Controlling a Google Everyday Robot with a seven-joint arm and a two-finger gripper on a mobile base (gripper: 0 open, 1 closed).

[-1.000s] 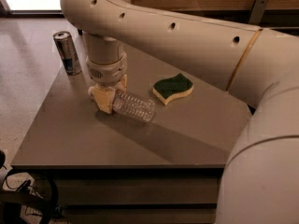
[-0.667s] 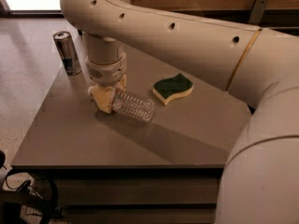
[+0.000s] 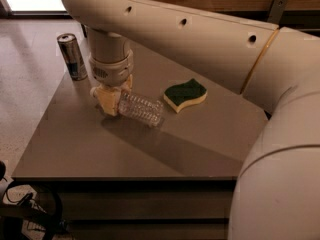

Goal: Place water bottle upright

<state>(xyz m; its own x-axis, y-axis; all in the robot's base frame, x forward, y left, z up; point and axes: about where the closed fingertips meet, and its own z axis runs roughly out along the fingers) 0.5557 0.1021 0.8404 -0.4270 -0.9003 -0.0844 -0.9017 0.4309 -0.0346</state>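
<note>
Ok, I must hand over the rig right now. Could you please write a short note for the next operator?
Gripper: low over the table, at the neck end of the water bottle. It grips the bottle.
Water bottle: lying on its side, with its base toward the green-yellow sponge.
Metal can: upright at the far left corner.
Done: the approach and the grasp.
Left: stand the bottle upright on the table, then release.

One water bottle, one can, one sponge; one gripper clasps the water bottle near the desk's left edge.
</note>
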